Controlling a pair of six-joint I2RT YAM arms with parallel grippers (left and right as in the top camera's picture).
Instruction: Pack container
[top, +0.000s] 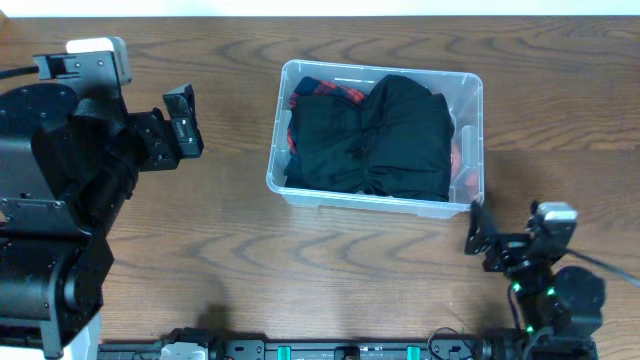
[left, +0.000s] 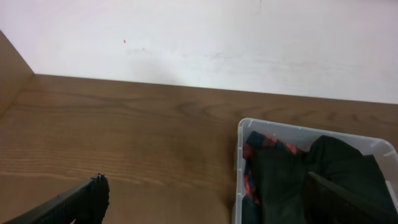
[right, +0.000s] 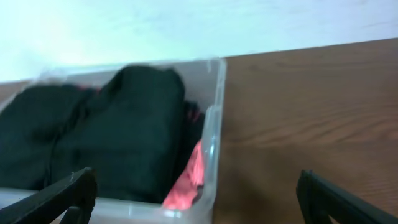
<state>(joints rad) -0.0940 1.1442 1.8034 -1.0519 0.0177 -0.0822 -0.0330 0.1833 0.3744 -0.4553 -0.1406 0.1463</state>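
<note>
Clear container (top: 468, 95) — black clothing (top: 385, 140), red-black plaid (top: 325, 92).

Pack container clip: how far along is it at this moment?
Done: a black garment and red plaid cloth lie inside the container. In hand: nothing; the left gripper and right gripper are open and clear of it. Left: apparently little, since no loose item shows on the table; no lid is in view.

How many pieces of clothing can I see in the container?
2. A black garment lies on top, filling most of the container; a red checked cloth peeks out beneath it at the edges. More may be hidden underneath.
</note>
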